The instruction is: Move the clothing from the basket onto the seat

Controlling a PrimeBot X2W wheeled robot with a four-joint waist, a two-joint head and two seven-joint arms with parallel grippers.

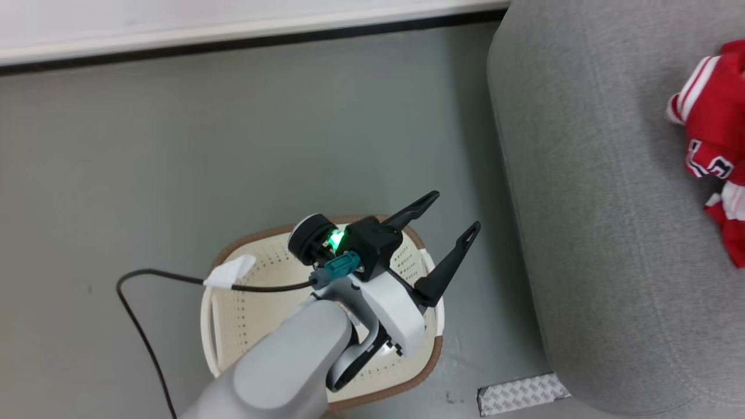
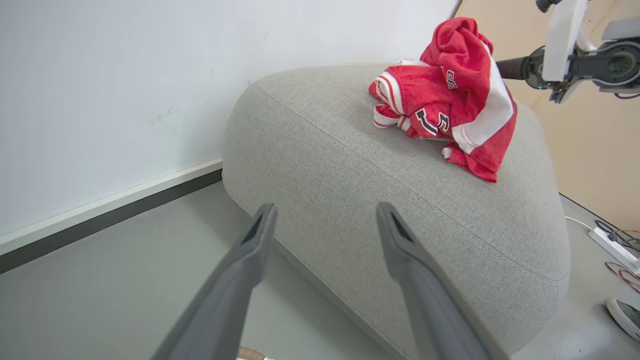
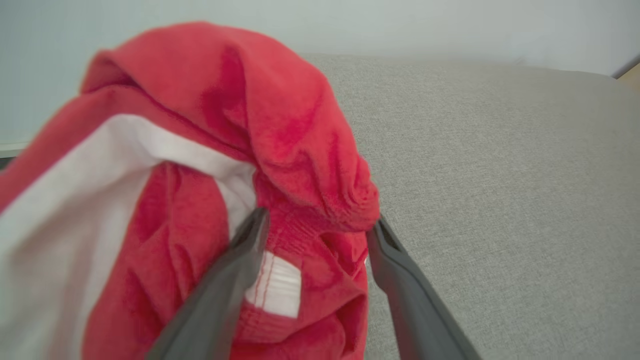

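Two thin red sports garments (image 2: 445, 100) with white stripes and black-and-white numbers lie heaped on top of the large light-grey fabric sofa (image 2: 350, 190), toward its far right end. The oval cream-white plastic laundry basket (image 1: 241, 326) with its brown rim band sits on the floor just left of the sofa, and what I can see of its inside past the arm holds no cloth. The left gripper (image 1: 455, 209) hangs over the basket, its two dark fingers spread wide and carrying nothing. The right gripper (image 3: 318, 217) is down at the heap with its fingers well apart. A fold of red fabric bulges between them and touches both tips, though as far as I can judge it is not pinched.

To my eye the step in hand is leaving the top piece on the seat. Doing it well means drawing the right gripper straight back along its own fingers, keeping them wide. A sideways sweep could catch the loose fold and drag the heap toward the sofa's rounded edge.
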